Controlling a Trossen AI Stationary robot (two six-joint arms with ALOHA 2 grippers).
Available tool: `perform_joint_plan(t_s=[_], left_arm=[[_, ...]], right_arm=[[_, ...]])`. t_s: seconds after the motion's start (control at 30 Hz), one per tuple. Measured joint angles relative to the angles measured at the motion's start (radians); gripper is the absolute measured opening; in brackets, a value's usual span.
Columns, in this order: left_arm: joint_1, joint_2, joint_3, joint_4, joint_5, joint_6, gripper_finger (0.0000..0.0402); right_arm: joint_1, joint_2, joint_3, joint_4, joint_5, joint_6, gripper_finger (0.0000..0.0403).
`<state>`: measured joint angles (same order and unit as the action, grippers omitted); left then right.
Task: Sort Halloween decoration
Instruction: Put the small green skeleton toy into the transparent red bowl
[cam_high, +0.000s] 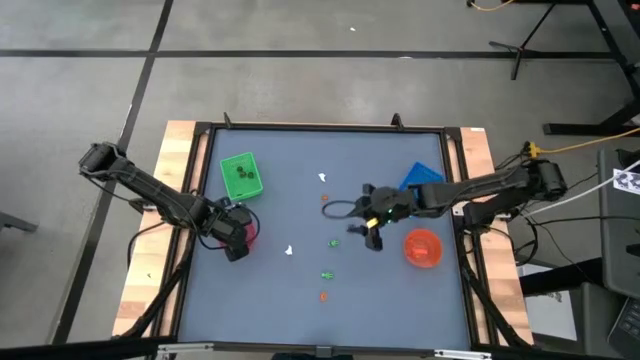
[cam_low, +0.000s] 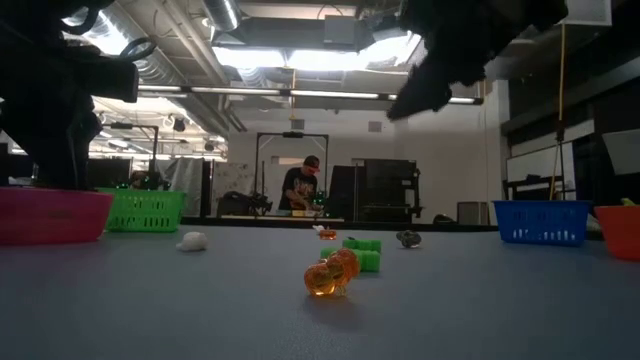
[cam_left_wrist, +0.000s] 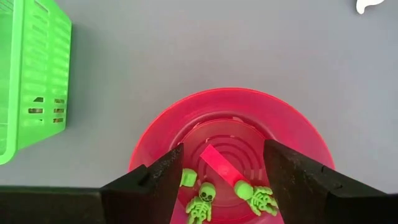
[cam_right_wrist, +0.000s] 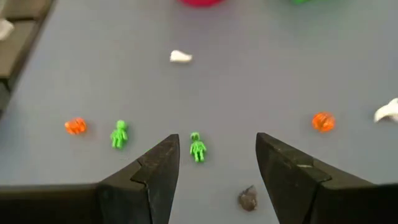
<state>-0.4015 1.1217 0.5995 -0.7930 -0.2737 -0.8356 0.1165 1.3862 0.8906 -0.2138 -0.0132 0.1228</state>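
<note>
**Both grippers spread over a figure-strewn mat**

Grey-blue matting covers the table (cam_high: 400, 300), and the pink bowl (cam_left_wrist: 230, 118) serves as landmark. Nearest the low camera, right of the bowl, lies an orange figure (cam_low: 331, 273), with a green figure (cam_low: 362, 254) just behind it. A white figure (cam_low: 191, 241) sits close to the bowl, and a dark figure (cam_low: 407, 238) lies well to the right.

Directly above the bowl hangs the left gripper (cam_left_wrist: 221, 180), jaws apart and holding nothing; inside the bowl lie two green skeletons (cam_left_wrist: 202, 202) and a pink strip (cam_left_wrist: 219, 164). Just behind the bowl stands the green tray (cam_high: 240, 175), with dark figures in it.

Well right of the bowl, the right gripper (cam_right_wrist: 214, 171) hovers over mid-table, jaws apart and empty, with a small green figure (cam_right_wrist: 197, 147) between its fingers on the mat below. Farther right sit the orange bowl (cam_high: 423, 248) and the blue tray (cam_high: 420, 176).

Beyond the table, a person (cam_low: 300, 188) stands at a bench.
</note>
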Motion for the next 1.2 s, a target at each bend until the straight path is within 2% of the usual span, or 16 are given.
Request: perform_joint_plan(t_s=[0.27,0.6,1.07,1.2], left_arm=[[0.000,0.000,0.000,0.002,0.000,0.000,0.0205],[0.000,0.000,0.000,0.028,-0.002,0.000,0.0205],[0.000,0.000,0.000,0.054,-0.003,0.000,0.0205],[0.000,0.000,0.000,0.054,-0.003,0.000,0.0205]], right_arm=[[0.057,0.169,0.000,0.049,0.031,0.000,0.0211],[0.067,0.349,0.000,0.230,0.032,-0.028,0.0211],[0.067,0.461,0.000,0.275,0.055,-0.065,0.0211],[0.068,0.462,0.001,0.275,0.065,-0.075,0.0196]])
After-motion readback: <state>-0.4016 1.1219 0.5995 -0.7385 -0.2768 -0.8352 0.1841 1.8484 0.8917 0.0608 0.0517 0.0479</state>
